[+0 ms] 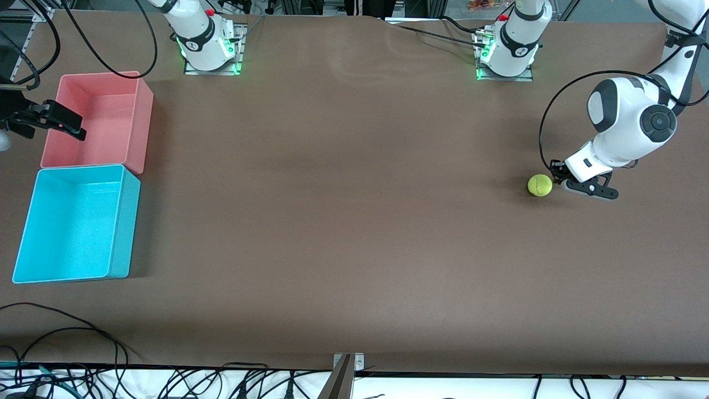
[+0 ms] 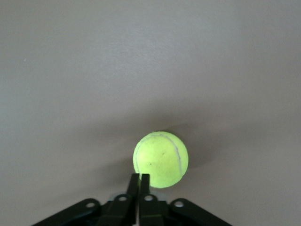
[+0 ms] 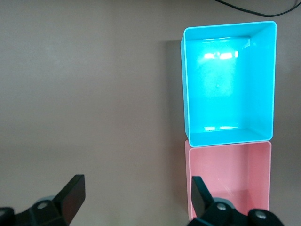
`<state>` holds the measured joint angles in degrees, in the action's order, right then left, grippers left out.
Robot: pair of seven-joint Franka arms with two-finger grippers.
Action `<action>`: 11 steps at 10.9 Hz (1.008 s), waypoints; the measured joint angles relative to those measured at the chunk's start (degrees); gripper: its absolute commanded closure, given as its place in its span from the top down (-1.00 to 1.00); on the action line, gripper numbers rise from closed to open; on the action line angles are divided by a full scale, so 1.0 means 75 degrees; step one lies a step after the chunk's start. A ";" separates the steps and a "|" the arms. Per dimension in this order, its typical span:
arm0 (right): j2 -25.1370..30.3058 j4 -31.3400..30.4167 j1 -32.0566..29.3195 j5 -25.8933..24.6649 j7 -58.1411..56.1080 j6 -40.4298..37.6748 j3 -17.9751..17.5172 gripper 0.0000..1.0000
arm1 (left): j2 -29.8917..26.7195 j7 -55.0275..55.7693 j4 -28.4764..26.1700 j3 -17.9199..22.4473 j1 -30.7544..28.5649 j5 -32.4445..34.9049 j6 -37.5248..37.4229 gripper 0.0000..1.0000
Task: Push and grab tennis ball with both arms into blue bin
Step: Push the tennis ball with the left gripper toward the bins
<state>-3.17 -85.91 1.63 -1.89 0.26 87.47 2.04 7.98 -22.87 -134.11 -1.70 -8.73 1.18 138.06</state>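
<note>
Fingers [image 2: 139, 181] pressed together, above tennis ball [image 2: 161, 159].

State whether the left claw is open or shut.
Shut: the left claw has its fingers pressed together above the tennis ball, not around it.
</note>
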 measured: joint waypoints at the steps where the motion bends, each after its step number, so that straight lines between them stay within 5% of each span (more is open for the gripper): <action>1: 0.0000 0.0000 0.0000 -0.0001 0.0000 0.0000 0.0001 1.00 | 0.0007 -0.0915 -0.0017 0.0003 -0.0075 0.0010 -0.0002 -1.00; 11: 0.0000 0.0001 -0.0004 -0.0008 0.0000 0.0000 0.0008 1.00 | 0.0799 -0.8063 -0.0099 0.0012 -0.0943 0.0149 0.1051 -1.00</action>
<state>-3.17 -85.90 1.60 -1.95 0.26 87.47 2.10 13.97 -83.34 -134.85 -1.61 -15.80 2.30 145.95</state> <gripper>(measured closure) 0.000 0.991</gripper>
